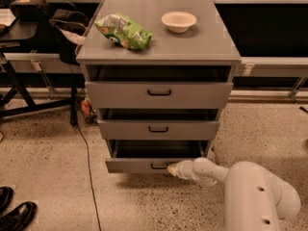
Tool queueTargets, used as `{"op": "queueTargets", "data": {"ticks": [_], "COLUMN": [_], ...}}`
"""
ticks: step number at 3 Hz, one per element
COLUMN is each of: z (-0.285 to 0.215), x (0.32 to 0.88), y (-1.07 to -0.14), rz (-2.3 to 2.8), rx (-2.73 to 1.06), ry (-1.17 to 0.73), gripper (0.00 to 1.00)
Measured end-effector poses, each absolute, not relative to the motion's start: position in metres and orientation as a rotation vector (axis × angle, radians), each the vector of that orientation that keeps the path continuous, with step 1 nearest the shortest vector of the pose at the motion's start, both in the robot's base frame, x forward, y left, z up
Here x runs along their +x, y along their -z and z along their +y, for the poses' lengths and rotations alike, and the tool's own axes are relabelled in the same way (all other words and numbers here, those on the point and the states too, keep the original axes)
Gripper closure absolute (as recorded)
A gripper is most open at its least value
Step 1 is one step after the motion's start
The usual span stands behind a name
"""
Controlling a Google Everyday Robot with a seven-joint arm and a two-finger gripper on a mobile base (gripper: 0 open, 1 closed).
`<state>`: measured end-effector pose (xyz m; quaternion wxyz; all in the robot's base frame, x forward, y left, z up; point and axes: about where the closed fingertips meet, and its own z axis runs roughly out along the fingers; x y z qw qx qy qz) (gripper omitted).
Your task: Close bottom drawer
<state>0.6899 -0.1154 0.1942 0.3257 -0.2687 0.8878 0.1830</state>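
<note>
The grey cabinet (159,42) has three drawers, all pulled out a little. The bottom drawer (139,165) stands open, its flat grey front carrying a small dark bar handle (159,166). My gripper (172,169) comes in from the right on a white arm (250,191), and its tip is against the drawer front right beside the handle. The middle drawer (159,129) and the top drawer (159,94) sit above it.
A green chip bag (124,31) and a white bowl (178,21) lie on the cabinet top. A black cable (86,172) runs over the floor at the left. Black shoes (14,211) are at the bottom left. A dark table with a bag (29,13) stands to the left.
</note>
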Motion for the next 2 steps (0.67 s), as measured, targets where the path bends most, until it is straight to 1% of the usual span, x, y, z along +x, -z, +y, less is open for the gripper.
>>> {"op": "queueTargets", "data": {"ticks": [2], "z": [-0.1083], "x": [0.7139], "y": [-0.1945], "rz": [2.315], "rx": [-0.721], "ry": [-0.462], "gripper": [1.0]}}
